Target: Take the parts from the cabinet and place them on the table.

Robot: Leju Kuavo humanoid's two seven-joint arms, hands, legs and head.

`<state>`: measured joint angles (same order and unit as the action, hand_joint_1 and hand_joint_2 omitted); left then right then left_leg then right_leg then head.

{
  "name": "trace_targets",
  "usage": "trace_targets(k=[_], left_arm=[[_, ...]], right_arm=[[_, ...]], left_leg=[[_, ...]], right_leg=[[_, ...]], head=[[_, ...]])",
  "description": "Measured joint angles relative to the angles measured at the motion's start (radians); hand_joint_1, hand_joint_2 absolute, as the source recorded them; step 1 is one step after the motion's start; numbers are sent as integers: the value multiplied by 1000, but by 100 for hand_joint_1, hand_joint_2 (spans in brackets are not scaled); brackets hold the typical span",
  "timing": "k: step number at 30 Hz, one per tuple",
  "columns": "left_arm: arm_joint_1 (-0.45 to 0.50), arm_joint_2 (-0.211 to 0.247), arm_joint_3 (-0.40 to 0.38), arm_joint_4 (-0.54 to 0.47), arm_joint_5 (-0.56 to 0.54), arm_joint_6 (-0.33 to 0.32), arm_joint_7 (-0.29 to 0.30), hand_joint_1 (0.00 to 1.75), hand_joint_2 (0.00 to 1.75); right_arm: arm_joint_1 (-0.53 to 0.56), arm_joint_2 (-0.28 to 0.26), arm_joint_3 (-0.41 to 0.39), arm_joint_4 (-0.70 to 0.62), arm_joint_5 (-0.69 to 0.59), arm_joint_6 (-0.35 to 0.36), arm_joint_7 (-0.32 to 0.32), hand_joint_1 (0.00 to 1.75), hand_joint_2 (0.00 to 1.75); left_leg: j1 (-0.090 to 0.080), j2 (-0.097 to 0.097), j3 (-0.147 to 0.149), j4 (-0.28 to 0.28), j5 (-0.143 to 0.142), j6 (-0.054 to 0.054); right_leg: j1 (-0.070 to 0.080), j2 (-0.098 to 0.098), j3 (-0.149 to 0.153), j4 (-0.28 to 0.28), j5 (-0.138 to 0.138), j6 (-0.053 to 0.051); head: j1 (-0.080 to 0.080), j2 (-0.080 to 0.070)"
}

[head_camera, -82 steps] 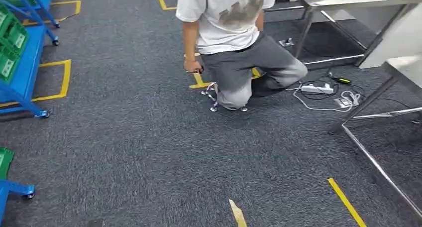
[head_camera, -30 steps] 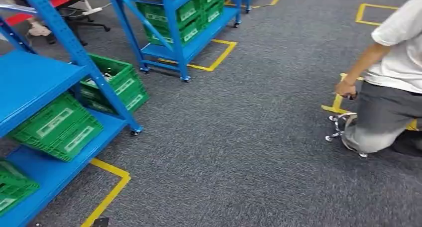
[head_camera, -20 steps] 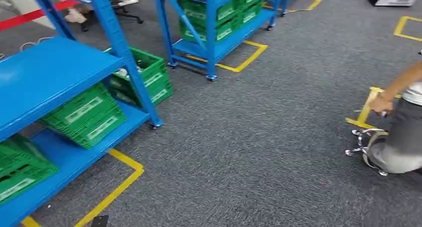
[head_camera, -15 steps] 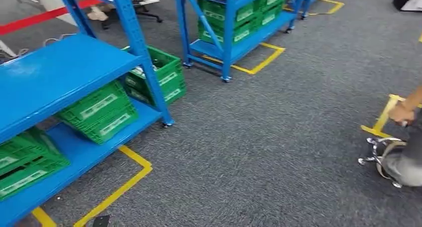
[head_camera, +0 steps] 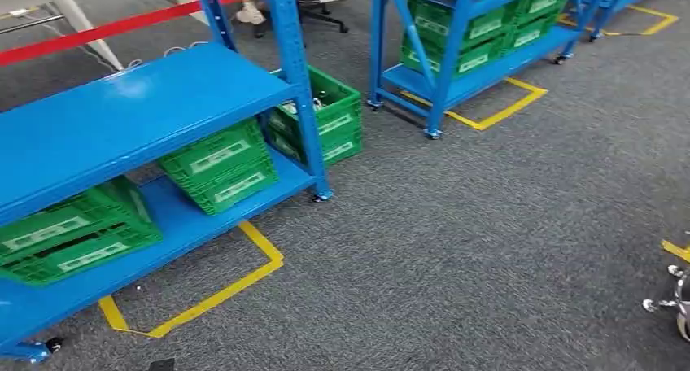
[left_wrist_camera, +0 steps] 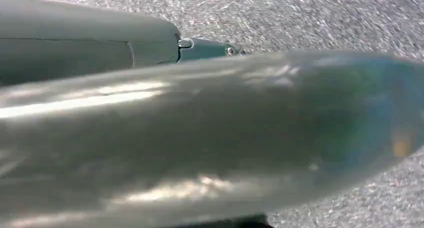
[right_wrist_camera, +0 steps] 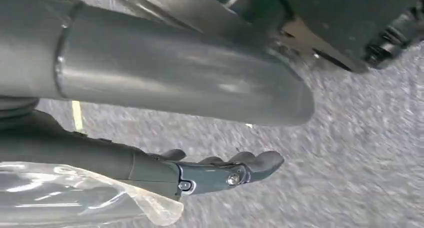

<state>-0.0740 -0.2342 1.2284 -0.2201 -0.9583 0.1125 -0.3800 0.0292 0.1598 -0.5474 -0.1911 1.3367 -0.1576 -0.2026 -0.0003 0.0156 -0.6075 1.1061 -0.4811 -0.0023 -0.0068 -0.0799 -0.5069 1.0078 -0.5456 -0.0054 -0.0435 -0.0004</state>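
In the head view, a blue shelf rack stood on the grey carpet floor, well apart from both robot hands, which hung low above the carpet in the wrist views. On the lower shelf of this rack, a stack of two green crates rested flat near the front right post, and another stack of two green crates lay flat toward the left end. Another green crate stood just behind the right post; small parts were visible inside it, but they were too small to name. A second blue rack farther back carried more green crates on its shelves, and their contents could not be seen.

The left robot hand showed a dark finger part behind a shiny blurred cover, and I could not tell whether it was open or closed. The right robot hand had its dark fingers a little curled beside the thick thumb, with nothing between them. Yellow tape marked the floor at the front corner of the near rack.
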Motion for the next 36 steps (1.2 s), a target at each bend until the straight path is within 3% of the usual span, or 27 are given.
trace_targets(k=[1,2,5,6,7,8,10,11,12,13,15,16,17,20,21,22,23,25,26,27,28,29,30,31,32,35,36], left_arm=[[-1,0,2,0,0,0,0,0,0],[-6,0,3,0,0,0,0,0,0],[-1,-1,3,0,0,0,0,0,0],[2,-1,3,0,0,3,0,0,0],[2,-1,4,0,0,4,0,0,0],[-1,-1,5,0,0,6,0,0,0],[-4,-2,5,0,0,6,0,0,0],[-3,-2,5,0,0,6,0,0,0],[-2,-2,6,0,-1,10,0,0,0],[-1,-3,6,0,-1,18,0,0,0],[-2,-5,7,0,-1,37,0,0,0],[-2,-5,7,0,-1,43,2,0,0],[-5,-5,7,0,-2,45,4,0,0],[0,-5,7,0,-6,45,4,0,0],[1,-1,7,0,-9,45,4,0,0],[2,-1,7,0,-11,45,4,0,0],[0,-2,7,0,-12,49,3,0,0],[-5,-1,7,0,-13,53,-3,0,0],[-5,-1,7,0,-13,54,-10,0,0],[-3,-1,7,0,-13,56,-13,0,0],[0,-1,7,0,-13,58,-15,0,0],[0,-1,7,0,-13,58,-16,0,0],[0,-1,7,0,-13,59,-17,0,0],[-1,0,7,0,-13,60,-18,0,0],[-5,0,7,0,-13,60,-18,0,0],[-1,0,7,0,-13,60,-18,0,0],[1,0,7,0,-13,60,-18,0,0]], right_arm=[[0,0,2,0,0,-1,-2,0,0],[1,0,3,3,0,-2,-3,0,0],[-2,-1,8,3,1,-1,-2,0,0],[-5,-3,11,3,2,-2,-3,0,0],[-5,-5,11,3,2,-2,-4,0,0],[-5,-5,11,4,2,-2,-5,0,0],[-1,-8,12,6,2,-2,-5,0,0],[2,-10,12,7,3,-2,-5,0,0],[4,-10,12,7,3,-5,-6,0,0],[5,-12,13,7,3,-9,-8,0,0],[4,-15,14,7,3,-12,-11,0,0],[4,-15,15,8,3,-11,-12,0,0],[5,-15,16,13,3,-10,-14,0,0],[3,-16,18,14,10,-8,-15,0,0],[3,-14,19,14,12,-8,-15,0,0],[2,-15,20,14,14,-8,-14,0,0],[3,-15,20,14,14,-8,-14,0,0],[8,-15,22,14,14,-8,-12,0,0],[8,-16,22,14,13,-8,-11,0,0],[8,-16,22,14,13,-8,-11,0,0],[6,-16,23,14,14,-8,-12,0,0],[5,-16,24,14,14,-8,-12,0,0],[5,-16,25,14,14,-8,-11,0,0],[5,-15,26,14,14,-8,-12,0,0],[6,-14,26,16,14,-8,-12,0,0],[-1,-14,26,16,14,-8,-11,0,0],[-3,-14,26,16,14,-8,-12,0,0]], left_leg=[[-10,58,30,-60,4,11],[-22,79,40,-83,-8,17],[-23,44,31,-80,-7,25],[-10,29,43,-97,2,33],[-9,22,45,-99,3,35],[-7,9,43,-99,4,40],[-6,-18,42,-99,4,43],[-6,-33,42,-98,4,43],[-6,-47,44,-97,4,42],[-4,-64,46,-97,3,41],[1,-94,49,-91,-2,34],[3,-106,46,-86,-6,27],[-2,-120,39,-73,-10,20],[6,-150,31,-81,2,2],[6,-157,28,-76,-3,-2],[0,-107,22,-60,-17,-6],[0,-60,-4,-2,-54,-12],[3,-30,-78,156,-127,-17],[4,-27,-108,219,-146,-19],[5,-25,-114,231,-138,-19],[5,-23,-95,195,-105,-17],[4,-19,-59,124,-63,-13],[1,-3,-9,24,-16,-5],[-6,40,31,-56,6,5],[-18,70,40,-77,-15,11],[-20,36,32,-77,-11,19],[-14,22,40,-92,-4,28]], right_leg=[[1,-9,0,-2,-4,4],[8,-20,3,2,-13,14],[8,-57,17,-7,-14,23],[6,-44,12,-1,-26,32],[4,17,7,20,-40,36],[2,58,-23,81,-72,40],[0,77,-111,251,-140,44],[0,78,-147,309,-150,46],[-1,78,-162,317,-135,47],[-3,79,-153,275,-91,47],[-8,97,-87,108,13,50],[-16,153,-55,37,27,54],[-18,170,-45,11,15,50],[-8,140,-38,21,18,28],[-18,124,-36,13,23,19],[-16,114,-33,12,23,13],[-15,100,-33,12,20,4],[-10,68,-32,12,17,-1],[-9,52,-32,12,15,-2],[-8,38,-31,12,14,-2],[-7,26,-29,12,12,-2],[-5,15,-25,12,9,-1],[-4,2,-18,12,6,0],[-3,-8,-15,12,2,2],[5,-19,-14,13,-4,11],[3,-49,-4,5,-5,23],[6,-59,3,3,-9,30]], head=[[1,0],[-1,0],[1,0],[-2,0],[7,0],[8,0],[11,0],[10,0],[11,0],[10,0],[11,0],[12,0],[13,0],[11,0],[11,0],[7,0],[-4,0],[-3,0],[-3,0],[-3,0],[-3,0],[-4,0],[-4,0],[-3,0],[-3,0],[-2,0],[-3,0]])
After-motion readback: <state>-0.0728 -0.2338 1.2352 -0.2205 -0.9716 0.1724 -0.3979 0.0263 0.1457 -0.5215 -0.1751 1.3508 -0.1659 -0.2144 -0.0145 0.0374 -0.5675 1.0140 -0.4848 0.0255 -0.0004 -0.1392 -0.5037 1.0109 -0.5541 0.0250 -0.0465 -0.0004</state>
